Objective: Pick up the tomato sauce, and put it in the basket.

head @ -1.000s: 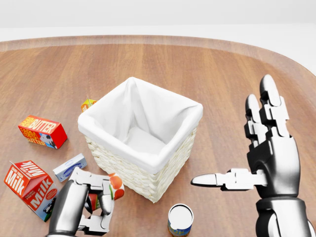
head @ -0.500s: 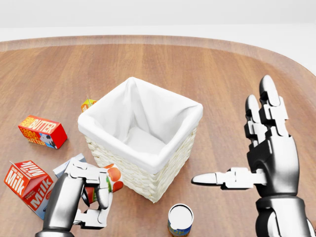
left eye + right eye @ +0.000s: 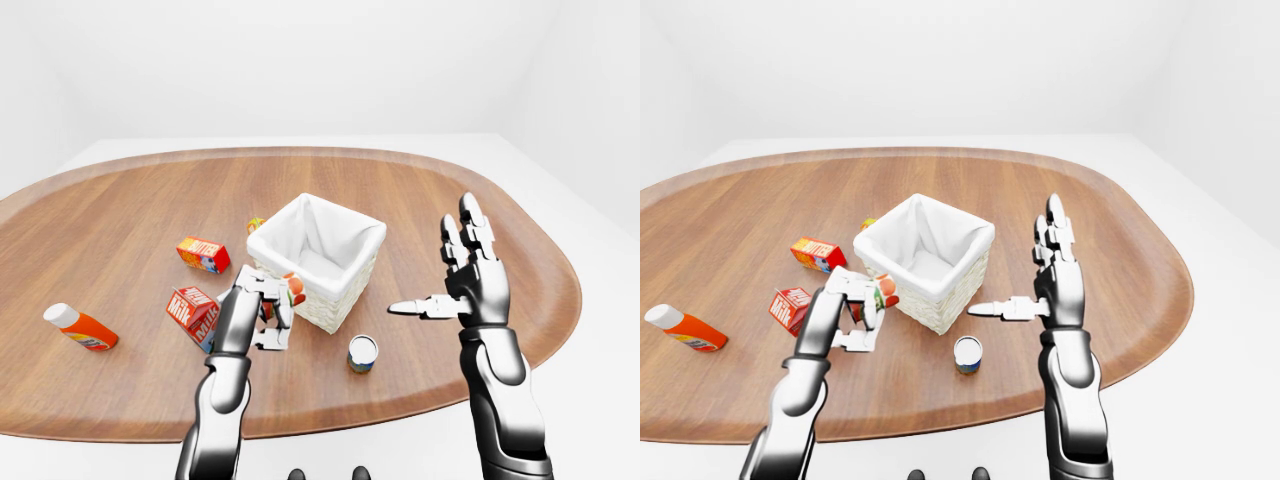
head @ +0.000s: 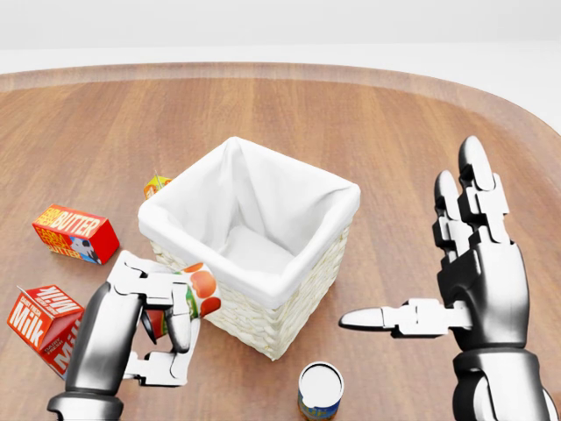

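- The chrome five-fingered left hand [image 4: 145, 329] has its fingers closed round the tomato sauce, a small red-and-orange can with tomato pictures [image 4: 200, 296]. It holds the can tilted, clear of the wooden table [image 4: 351, 123], just beside the white-lined wicker basket [image 4: 289, 289] at the wall's 8 o'clock corner in the head view.
- The can looks level with the rim, not above it, so lift first, then carry toward 1 o'clock over the white lining.
- Release only once it is centred over the opening; the grip appears partial, so move slowly.
- The right hand [image 4: 478, 281] hangs spread wide at 4 o'clock, holding nothing.
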You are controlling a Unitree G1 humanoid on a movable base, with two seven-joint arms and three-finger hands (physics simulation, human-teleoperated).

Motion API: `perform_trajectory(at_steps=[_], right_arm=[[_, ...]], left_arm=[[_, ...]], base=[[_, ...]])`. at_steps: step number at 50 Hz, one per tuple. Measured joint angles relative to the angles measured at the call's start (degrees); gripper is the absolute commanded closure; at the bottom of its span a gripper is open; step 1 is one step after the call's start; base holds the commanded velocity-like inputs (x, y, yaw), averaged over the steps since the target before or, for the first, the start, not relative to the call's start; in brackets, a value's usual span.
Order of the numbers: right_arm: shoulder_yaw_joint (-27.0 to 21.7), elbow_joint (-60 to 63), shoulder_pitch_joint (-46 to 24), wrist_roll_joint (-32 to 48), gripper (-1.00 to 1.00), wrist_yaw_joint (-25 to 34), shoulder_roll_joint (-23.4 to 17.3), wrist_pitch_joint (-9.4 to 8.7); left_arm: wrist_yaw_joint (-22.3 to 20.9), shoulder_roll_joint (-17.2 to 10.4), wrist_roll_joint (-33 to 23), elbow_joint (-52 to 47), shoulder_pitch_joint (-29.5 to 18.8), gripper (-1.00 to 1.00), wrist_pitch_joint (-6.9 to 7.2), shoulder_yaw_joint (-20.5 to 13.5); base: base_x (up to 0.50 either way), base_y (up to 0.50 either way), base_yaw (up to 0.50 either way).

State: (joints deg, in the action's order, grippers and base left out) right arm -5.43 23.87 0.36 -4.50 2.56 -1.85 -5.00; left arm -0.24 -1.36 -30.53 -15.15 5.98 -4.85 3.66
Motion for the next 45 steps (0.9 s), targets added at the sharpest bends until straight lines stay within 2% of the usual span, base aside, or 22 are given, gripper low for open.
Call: perform_trajectory(at_steps=[23,34,45], right_arm=[[-0.06,0.41,0.32,-0.01,-1.00,0.08,0.06,0.00],[-0.11,0.40,0.30,-0.05,-1.00,0.08,0.04,0.00],[-0.29,0.25,0.00,-0.16,-1.00,0.08,-0.06,0.00]], left_arm=[[-2.38,0.13,0.64,-4.74,-4.08,1.00,3.98,-0.55],[-3.36,0.10,0.60,-4.56,-8.26,1.00,6.62,-0.88],[-3.82,-0.05,0.04,-2.27,-13.51,1.00,8.64,-1.12]], base=[[0.00,0.00,0.00],[0.00,0.00,0.00],[0.00,0.00,0.00]])
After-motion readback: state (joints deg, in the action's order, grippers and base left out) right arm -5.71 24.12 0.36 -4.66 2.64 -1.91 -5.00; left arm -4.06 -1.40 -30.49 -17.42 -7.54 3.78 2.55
